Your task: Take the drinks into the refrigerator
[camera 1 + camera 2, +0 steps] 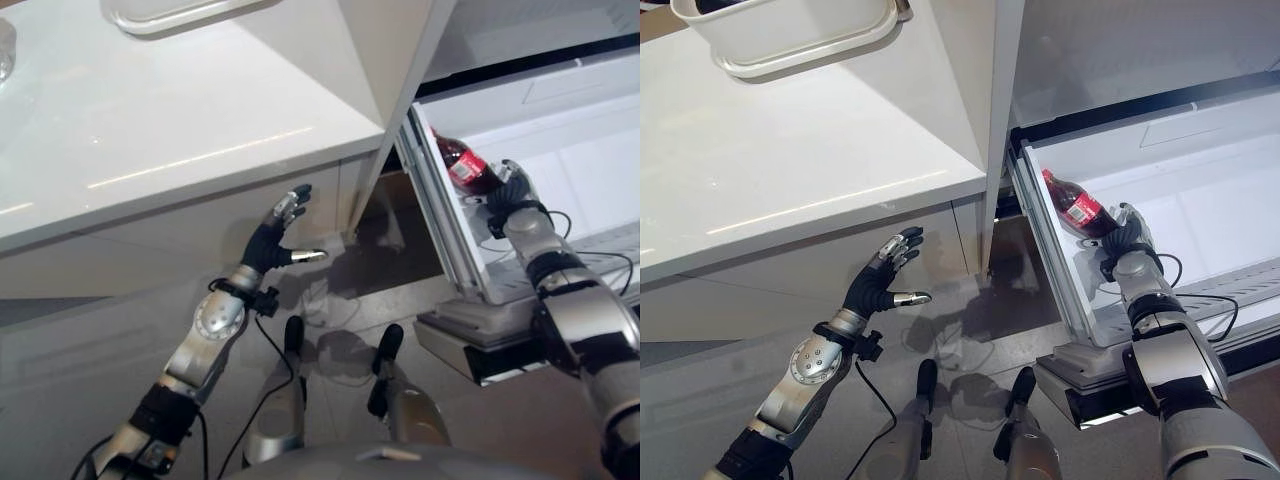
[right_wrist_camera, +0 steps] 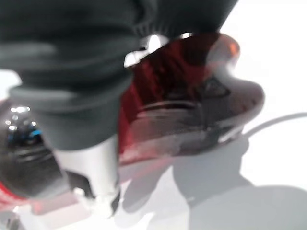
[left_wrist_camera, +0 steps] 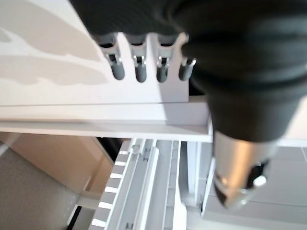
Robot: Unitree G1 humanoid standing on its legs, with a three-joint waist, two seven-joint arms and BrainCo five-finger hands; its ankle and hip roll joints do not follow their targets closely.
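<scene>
Right robot hand (image 1: 1124, 243) grips a dark cola bottle (image 1: 1076, 207), tilted inside the open refrigerator drawer (image 1: 1160, 130) by its near-left wall; lower it flat before releasing, left robot hand (image 1: 883, 275) spread idle.

The open refrigerator drawer (image 1: 1160, 200) at right has bare white floor beyond the tilted cola bottle (image 1: 1077, 207) held by the right robot hand (image 1: 1124, 232). Its near wall (image 1: 1045, 245) bars entry from the left. At centre-left, the left robot hand (image 1: 883, 278), fingers spread, hangs free under the white surface (image 1: 790, 170) edge.
</scene>
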